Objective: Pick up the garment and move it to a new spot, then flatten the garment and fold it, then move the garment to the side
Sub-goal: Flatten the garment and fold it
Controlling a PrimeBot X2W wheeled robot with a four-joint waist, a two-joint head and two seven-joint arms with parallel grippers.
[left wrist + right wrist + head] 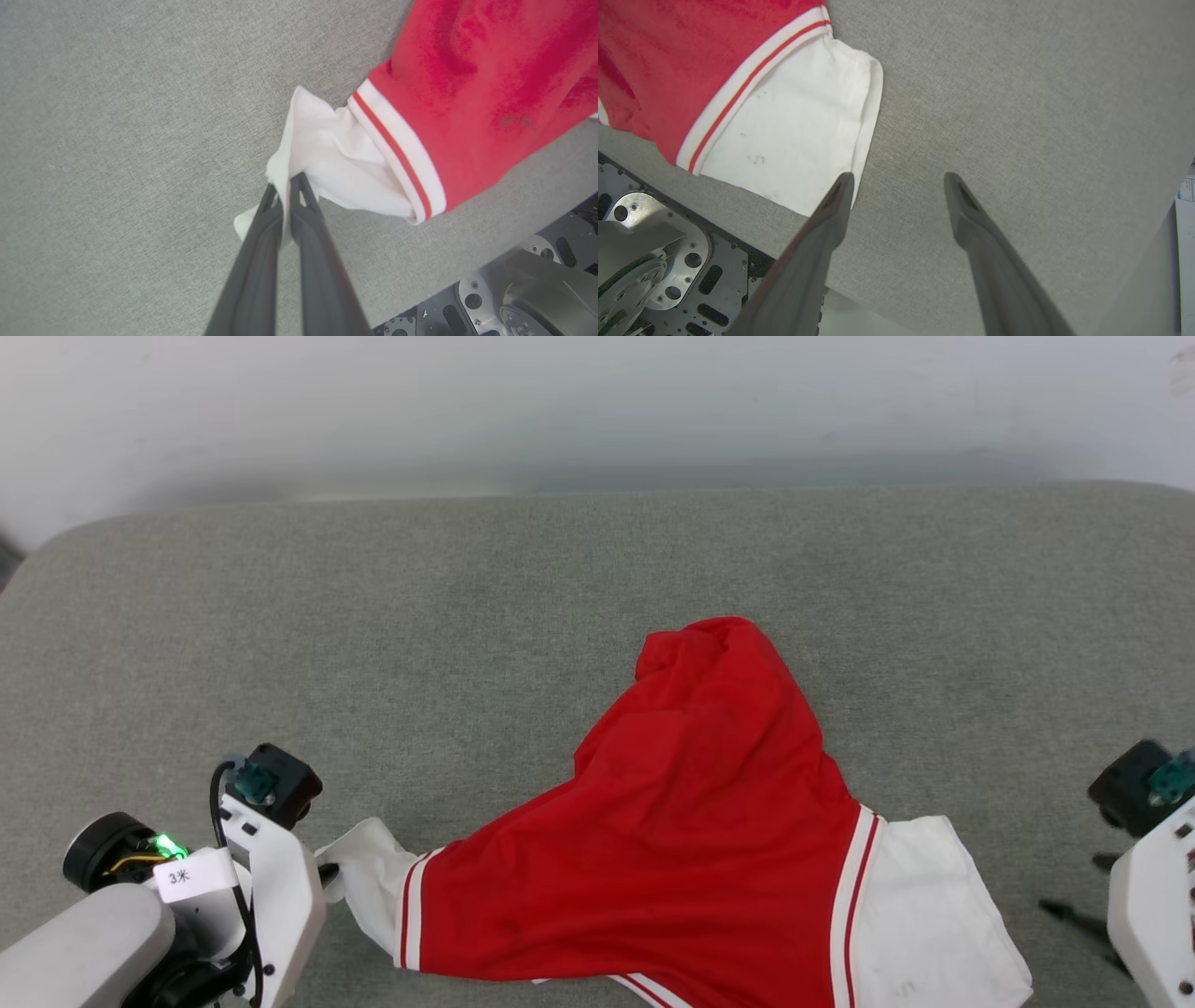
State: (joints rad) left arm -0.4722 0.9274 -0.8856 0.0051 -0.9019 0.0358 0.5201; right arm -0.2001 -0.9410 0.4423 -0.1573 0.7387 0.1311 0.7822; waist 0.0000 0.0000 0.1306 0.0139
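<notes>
Two grippers were at the near edge of the grey worktop [373, 644]. On the left, the left gripper [285, 183] was pinched together on the bunched end of a white sleeve [336, 163] of the garment [672, 821]. The garment lay crumpled in the near middle of the worktop, with its red body humped toward the far side. On the right, the right gripper [899, 179] had its fingers wide apart above bare worktop and held nothing. One finger was just beside the other white sleeve [798, 130].
</notes>
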